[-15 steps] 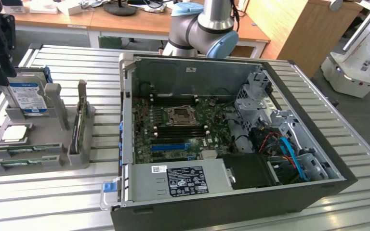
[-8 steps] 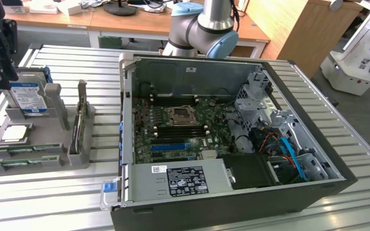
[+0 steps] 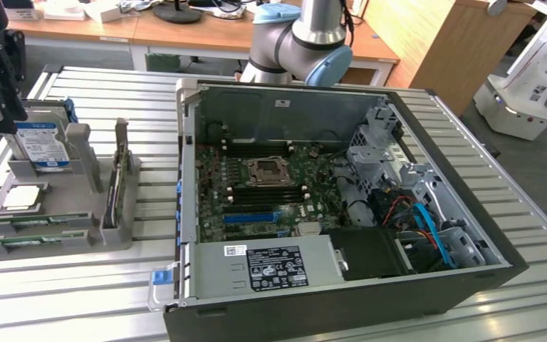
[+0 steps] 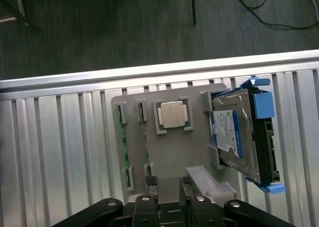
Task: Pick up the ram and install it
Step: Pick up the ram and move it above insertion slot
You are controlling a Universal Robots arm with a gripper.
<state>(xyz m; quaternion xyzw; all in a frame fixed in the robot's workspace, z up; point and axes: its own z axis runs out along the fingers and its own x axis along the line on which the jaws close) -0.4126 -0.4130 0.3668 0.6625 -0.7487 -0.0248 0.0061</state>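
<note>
Grey plastic holder tray (image 3: pixel 65 249) (image 4: pixel 169 154) keeps each part in its own pocket. A silver, blue-labelled hard drive (image 3: pixel 43 146) (image 4: pixel 232 137) stands on edge and a square silver CPU chip (image 3: pixel 22 199) (image 4: pixel 172 114) lies flat. The ram (image 3: pixel 31 242) (image 4: pixel 121 147), a thin green circuit-board stick, sits in the outermost slot, with a second green stick (image 3: pixel 38 222) (image 4: pixel 145 142) alongside. The black gripper (image 3: pixel 0 117) (image 4: pixel 170 207) hangs above the tray, fingers apart, gripping nothing. An open black computer case (image 3: pixel 350 313) sits beside the tray on the ribbed aluminium table (image 3: pixel 65 299) (image 4: pixel 60 147). Wooden desks (image 3: pixel 159 32) and dark floor (image 4: pixel 149 32) lie beyond.
</note>
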